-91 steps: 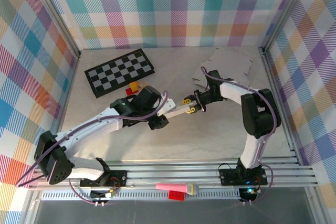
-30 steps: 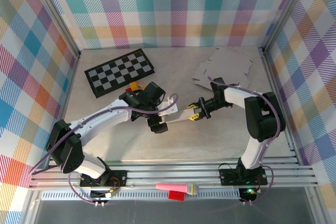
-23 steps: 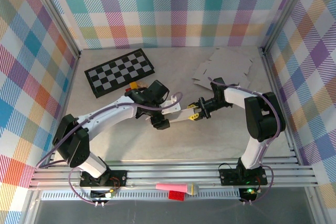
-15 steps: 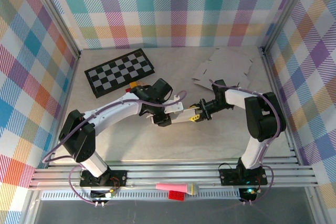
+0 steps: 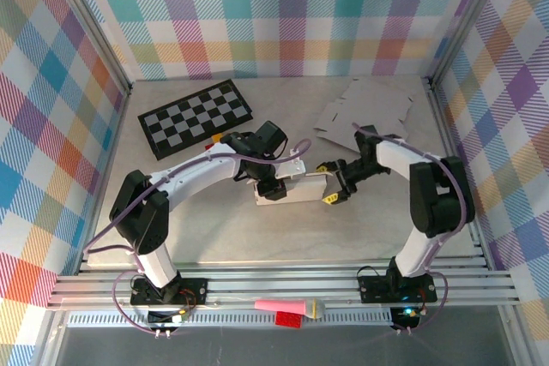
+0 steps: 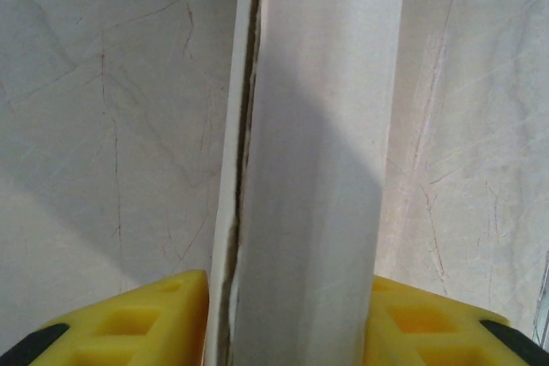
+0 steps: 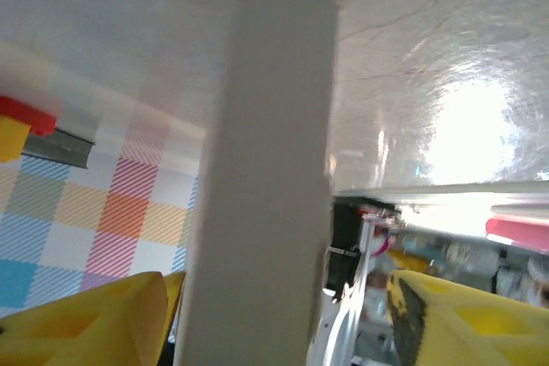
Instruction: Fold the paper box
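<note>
The paper box [image 5: 302, 189] is a long white folded piece lying across the table's middle. My left gripper [image 5: 268, 184] is shut on its left part. In the left wrist view the box [image 6: 317, 169] runs up the frame, and both yellow fingers [image 6: 129, 323] press its sides. My right gripper [image 5: 327, 183] stands open around the box's right end. In the right wrist view the box [image 7: 266, 212] lies close to the left finger [image 7: 86, 323], with a wide gap to the other one.
Flat cardboard sheets [image 5: 364, 109] lie at the back right. A checkerboard [image 5: 196, 117] sits at the back left with small red and yellow blocks [image 5: 221, 137] beside it. A pink object [image 5: 287, 307] rests on the front rail.
My left gripper moved right and kept hold of the box. My right gripper opened and let go of the box's end. The box came down nearer the table.
</note>
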Controlling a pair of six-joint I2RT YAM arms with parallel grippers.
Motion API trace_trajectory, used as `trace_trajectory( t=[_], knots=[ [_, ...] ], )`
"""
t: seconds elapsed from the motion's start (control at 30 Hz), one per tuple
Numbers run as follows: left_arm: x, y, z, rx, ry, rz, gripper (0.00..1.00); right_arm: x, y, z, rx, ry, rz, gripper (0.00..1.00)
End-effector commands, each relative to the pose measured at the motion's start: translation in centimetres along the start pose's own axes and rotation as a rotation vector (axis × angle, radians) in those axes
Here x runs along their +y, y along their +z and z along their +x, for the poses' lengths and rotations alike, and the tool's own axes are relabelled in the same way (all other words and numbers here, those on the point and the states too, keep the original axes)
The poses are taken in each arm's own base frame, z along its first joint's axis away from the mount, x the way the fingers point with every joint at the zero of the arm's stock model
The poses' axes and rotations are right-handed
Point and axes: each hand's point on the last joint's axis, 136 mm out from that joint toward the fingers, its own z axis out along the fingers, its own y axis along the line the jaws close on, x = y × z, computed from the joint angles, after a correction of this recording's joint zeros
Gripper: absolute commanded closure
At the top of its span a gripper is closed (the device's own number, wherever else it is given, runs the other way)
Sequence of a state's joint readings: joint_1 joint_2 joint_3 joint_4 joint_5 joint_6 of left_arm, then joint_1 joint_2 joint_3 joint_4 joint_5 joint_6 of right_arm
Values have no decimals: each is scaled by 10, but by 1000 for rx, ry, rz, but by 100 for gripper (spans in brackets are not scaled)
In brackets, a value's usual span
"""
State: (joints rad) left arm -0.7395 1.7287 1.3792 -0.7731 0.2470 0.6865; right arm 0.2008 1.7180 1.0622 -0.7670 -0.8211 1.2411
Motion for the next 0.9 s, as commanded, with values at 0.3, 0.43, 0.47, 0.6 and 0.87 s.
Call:
trace_trajectory(
  t=[0.3,0.43,0.47,0.6,0.87],
  knots=[
    [-1,-5,-4,-19,-32,38,60,18,-119,19,-641,-834,56,58],
    [-1,-4,-4,-17,-30,39,60,18,-111,31,-684,-1203,140,66],
    [0,-5,-4,-17,-31,39,60,19,-108,35,-688,-1282,156,66],
    [0,-4,-4,-14,-31,42,59,23,-96,48,-627,-1493,180,60],
    [0,-3,-3,-13,-31,42,59,18,-69,51,-487,-1624,326,53]
  ],
)
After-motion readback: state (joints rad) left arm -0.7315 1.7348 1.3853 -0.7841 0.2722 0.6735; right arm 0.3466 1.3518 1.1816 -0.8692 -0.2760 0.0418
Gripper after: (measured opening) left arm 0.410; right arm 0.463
